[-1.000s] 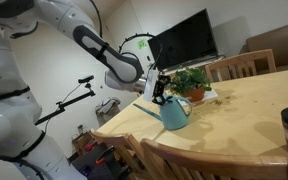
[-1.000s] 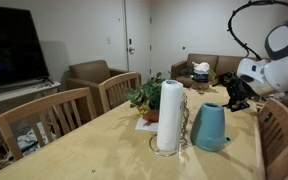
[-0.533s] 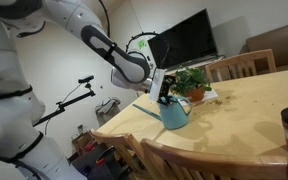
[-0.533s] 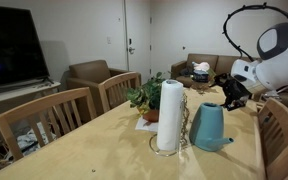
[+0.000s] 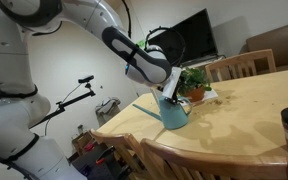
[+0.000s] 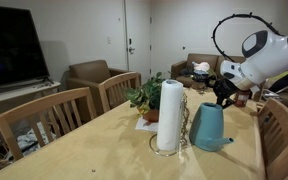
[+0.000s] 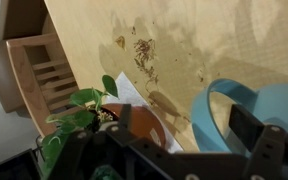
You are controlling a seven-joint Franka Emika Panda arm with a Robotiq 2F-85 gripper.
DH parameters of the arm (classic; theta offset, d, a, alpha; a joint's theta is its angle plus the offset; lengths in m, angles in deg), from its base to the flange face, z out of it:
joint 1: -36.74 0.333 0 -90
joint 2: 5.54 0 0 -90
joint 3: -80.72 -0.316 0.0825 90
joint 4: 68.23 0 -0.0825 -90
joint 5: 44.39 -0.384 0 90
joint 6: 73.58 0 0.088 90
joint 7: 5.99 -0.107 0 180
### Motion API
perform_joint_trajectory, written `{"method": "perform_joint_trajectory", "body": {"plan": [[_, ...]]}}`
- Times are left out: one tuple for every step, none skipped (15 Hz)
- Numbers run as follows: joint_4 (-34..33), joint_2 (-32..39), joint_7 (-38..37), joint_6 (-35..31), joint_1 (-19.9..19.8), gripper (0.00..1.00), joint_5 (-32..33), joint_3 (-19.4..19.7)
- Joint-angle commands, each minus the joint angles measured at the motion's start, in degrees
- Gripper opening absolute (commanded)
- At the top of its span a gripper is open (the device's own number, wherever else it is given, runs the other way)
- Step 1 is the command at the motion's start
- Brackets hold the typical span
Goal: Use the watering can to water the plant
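My gripper (image 5: 172, 90) hangs just above the small teal-blue plastic watering can (image 5: 174, 113) with its rounded body and long thin spout (image 5: 144, 105). My jaws are spread wide and hold nothing. The can stands near the left end of the pale wooden table (image 5: 249, 105). The small bushy green plant (image 5: 192, 78) in its terracotta-orange pot (image 5: 197, 95) sits just beyond it, on the far side. In the wrist view the can's loop handle (image 7: 216, 108) lies toward the right, close to one of my fingers (image 7: 269, 150), with the pot to its left.

The step in hand, as I judge it, is taking that handle. To do it well I should centre the loop between my jaws before going down. Then I should close on its upper stretch so the can cannot swing, and lift straight, minding the tall white paper towel roll (image 6: 169, 115) just beside the can.

My arm comes in high, elbow raised and wrist bent over, so the gripper points down at the can's top.
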Motion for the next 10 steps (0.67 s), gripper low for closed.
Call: {"method": "perform_joint_trajectory", "body": {"plan": [[-6.9, 6.94, 7.11, -6.07, -6.25, 1.0, 0.0, -4.57], [-8.0, 8.32, 8.61, -7.0, -7.16, 1.0, 0.0, -4.92], [-8.8, 9.48, 9.74, -7.81, -7.82, 1.0, 0.0, -4.99], [-9.79, 10.78, 10.62, -8.77, -8.25, 1.0, 0.0, -4.86], [-10.4, 11.73, 11.2, -9.52, -8.17, 1.0, 0.0, -4.28], [-11.37, 12.65, 11.74, -10.27, -8.14, 1.0, 0.0, -3.84], [-12.04, 13.53, 12.13, -11.03, -8.25, 1.0, 0.0, -3.65], [-12.62, 14.21, 12.37, -11.56, -8.5, 1.0, 0.0, -3.64], [-13.2, 14.81, 12.49, -11.82, -8.8, 1.0, 0.0, -3.81], [-13.58, 15.17, 12.06, -12.43, -8.96, 1.0, 0.0, -3.82]]}}
